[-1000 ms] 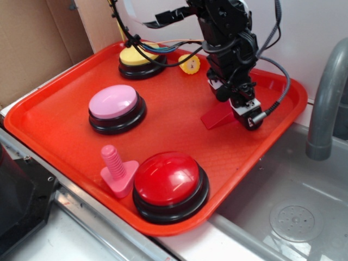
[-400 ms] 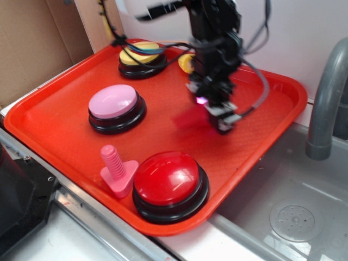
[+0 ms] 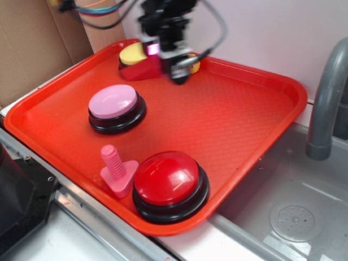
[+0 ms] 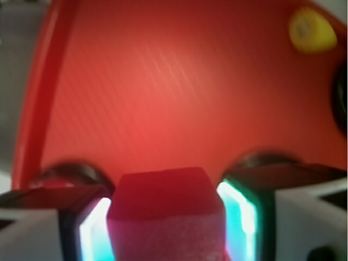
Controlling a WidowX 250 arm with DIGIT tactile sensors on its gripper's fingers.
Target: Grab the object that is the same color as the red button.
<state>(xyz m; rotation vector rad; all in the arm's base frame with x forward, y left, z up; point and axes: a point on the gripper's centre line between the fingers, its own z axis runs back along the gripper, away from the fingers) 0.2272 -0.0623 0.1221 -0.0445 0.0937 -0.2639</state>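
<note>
The object, a small red wedge block (image 3: 142,69) (image 4: 166,209), hangs above the back of the red tray (image 3: 239,130), clamped between my fingers. My gripper (image 3: 163,64) (image 4: 166,217) is shut on it, its lit pads pressing both sides of the block. In the exterior view the arm is blurred with motion in front of the yellow button (image 3: 130,54). The red button (image 3: 169,182), a large glossy dome on a black base, sits at the tray's front edge, far from the gripper.
A pink button (image 3: 115,106) stands at the tray's left. A pink screw-shaped peg (image 3: 115,169) stands beside the red button. A small yellow piece (image 3: 194,64) (image 4: 311,30) lies at the back. A sink with a grey faucet (image 3: 329,92) is to the right; cardboard stands at the left.
The gripper has lifted the red wedge off the tray's right side and carried it up and to the back left, toward the yellow button.
</note>
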